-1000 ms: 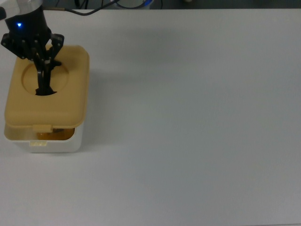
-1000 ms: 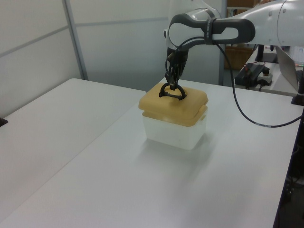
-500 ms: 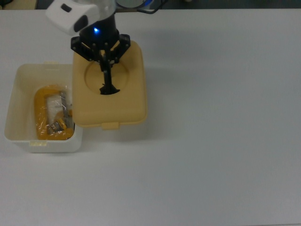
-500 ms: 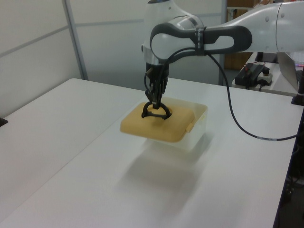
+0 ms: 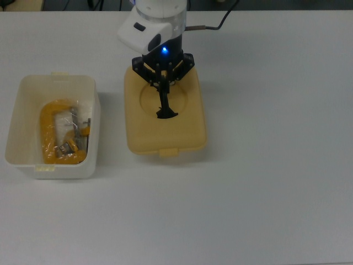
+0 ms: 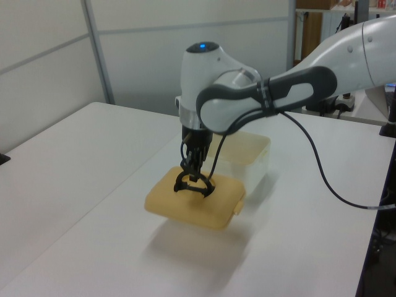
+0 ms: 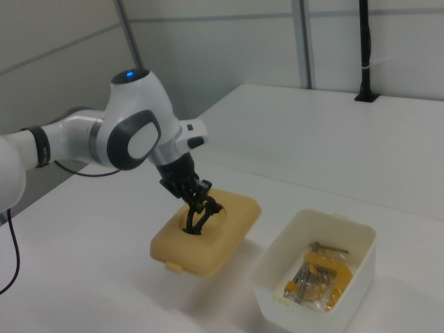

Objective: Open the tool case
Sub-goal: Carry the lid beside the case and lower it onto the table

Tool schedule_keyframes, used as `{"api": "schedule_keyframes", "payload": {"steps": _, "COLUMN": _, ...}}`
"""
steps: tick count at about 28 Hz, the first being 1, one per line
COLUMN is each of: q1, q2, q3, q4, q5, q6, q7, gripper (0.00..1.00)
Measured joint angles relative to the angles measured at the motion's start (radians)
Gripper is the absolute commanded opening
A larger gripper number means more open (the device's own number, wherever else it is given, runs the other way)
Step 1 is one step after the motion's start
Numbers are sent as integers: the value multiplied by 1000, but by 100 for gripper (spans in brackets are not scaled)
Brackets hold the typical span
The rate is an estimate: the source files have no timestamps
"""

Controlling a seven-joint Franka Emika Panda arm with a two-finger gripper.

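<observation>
- The counter (image 5: 276, 165) is a broad white surface that carries everything in the scene.
- The robot arm (image 6: 297, 86), white with dark grey joints, reaches down over the lid from the top view's upper edge; a blue light glows on its wrist.
- The tool case (image 5: 22, 110) is open: its white tub stands on the counter at the top view's left, uncovered, well clear of the lid.
- The lid (image 5: 182, 132), mustard yellow with rounded corners, hangs off the tub and just beside it on the top view's right; in the left view it is held well above the counter, its shadow apart below it.
- Inside the tub lie yellow tools (image 5: 55, 132) with some metal parts, bundled in what looks like clear wrap.
- The gripper (image 5: 164, 93) points down into the lid's round recess, its black fingers pressed together on the handle.
- The handle (image 6: 192, 185), a black loop, stands upright out of the recess in the middle of the lid.
</observation>
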State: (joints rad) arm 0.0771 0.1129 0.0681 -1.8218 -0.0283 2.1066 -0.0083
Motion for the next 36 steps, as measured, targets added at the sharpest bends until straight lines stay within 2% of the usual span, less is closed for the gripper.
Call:
{"api": "schedule_keyframes", "payload": {"steps": 3, "q1": 16, "q2": 0, "q3": 0, "q4": -40, "q5": 0, "q6": 58, "q7": 3, "gripper": 0}}
{"api": "schedule_keyframes", "payload": {"steps": 9, "q1": 23, "q2": 16, "q3": 0, "q4": -71, "q5": 0, "q6": 88, "q7": 5, "gripper": 0}}
{"api": "schedule_keyframes", "payload": {"steps": 22, "q1": 61, "q2": 132, "q3": 0, "q4": -76, "q5": 0, "q6": 204, "q7": 41, "gripper": 0}}
{"api": "schedule_keyframes", "payload": {"steps": 34, "q1": 61, "q2": 156, "q3": 0, "q4": -76, "q5": 0, "q6": 225, "q7": 55, "gripper": 1}}
{"api": "schedule_keyframes", "payload": {"steps": 35, "q1": 61, "q2": 156, "q3": 0, "q4": -76, "q5": 0, "q6": 225, "q7": 56, "gripper": 8}}
{"api": "schedule_keyframes", "payload": {"steps": 36, "q1": 61, "q2": 156, "q3": 0, "q4": -76, "q5": 0, "q6": 225, "q7": 57, "gripper": 41}}
